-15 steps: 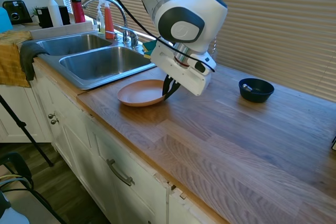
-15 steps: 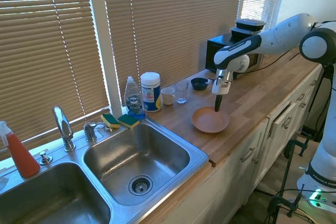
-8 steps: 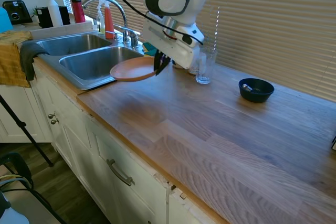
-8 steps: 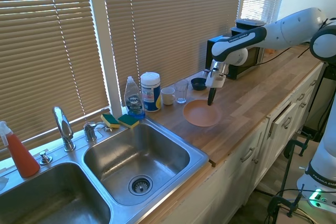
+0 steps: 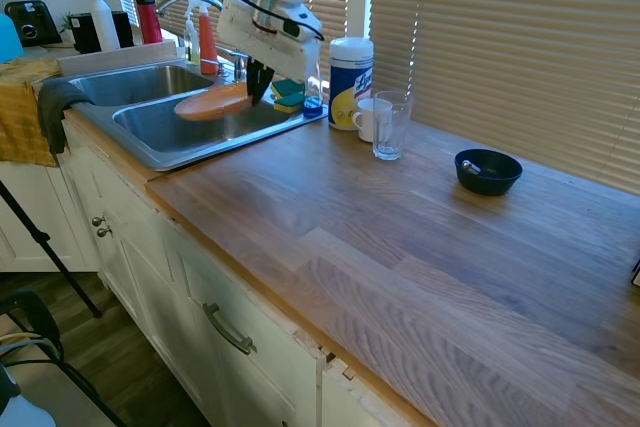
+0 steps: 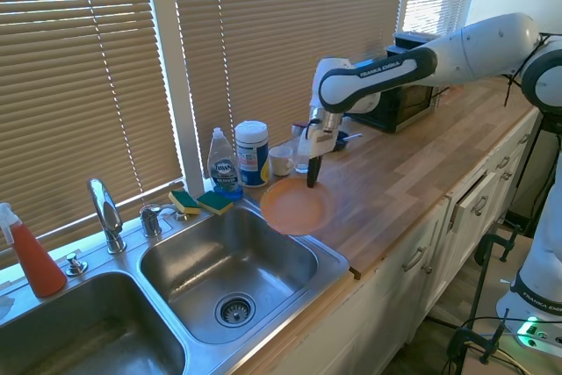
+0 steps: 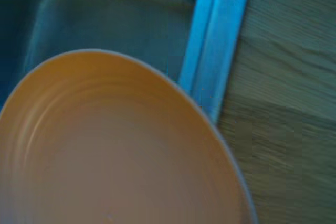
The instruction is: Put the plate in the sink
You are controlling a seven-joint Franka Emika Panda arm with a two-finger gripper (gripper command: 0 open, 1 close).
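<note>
The peach-orange plate (image 5: 210,103) (image 6: 294,206) hangs in the air, tilted, over the right edge of the sink's nearer basin. My gripper (image 5: 258,92) (image 6: 311,180) is shut on the plate's rim on the counter side. The stainless double-basin sink (image 5: 190,122) (image 6: 219,263) lies under it, with its curved faucet (image 5: 205,7) (image 6: 105,212) behind. In the wrist view the plate (image 7: 110,156) fills most of the picture, with the sink rim (image 7: 218,45) and the basin behind it.
Sponges (image 6: 202,202), a soap bottle (image 6: 224,164), a wipes canister (image 5: 350,69), a mug (image 5: 372,119) and a glass (image 5: 389,125) stand behind the sink's right rim. A dark blue bowl (image 5: 487,171) sits further right. A red spray bottle (image 6: 33,256) is by the far basin.
The plate was lifted off the wooden counter and carried left by the gripper, from the countertop to above the sink's edge. The arm swung toward the faucet.
</note>
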